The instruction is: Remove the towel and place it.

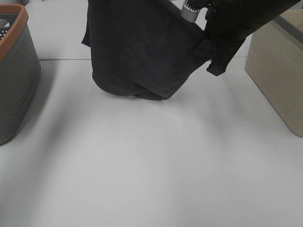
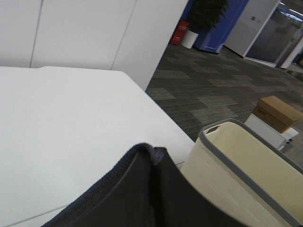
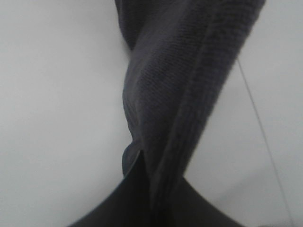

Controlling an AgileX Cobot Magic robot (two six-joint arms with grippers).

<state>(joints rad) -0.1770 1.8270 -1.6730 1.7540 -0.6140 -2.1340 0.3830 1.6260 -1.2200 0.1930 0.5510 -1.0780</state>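
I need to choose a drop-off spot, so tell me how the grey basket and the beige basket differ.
Colour: the grey basket has an orange-brown rim; the beige basket has a grey rim.
Walls: the grey basket is dotted with small holes; the beige basket's look plain.
Place: the grey basket sits at the high view's left, the beige basket at its right.
Both stand upright, open-topped.
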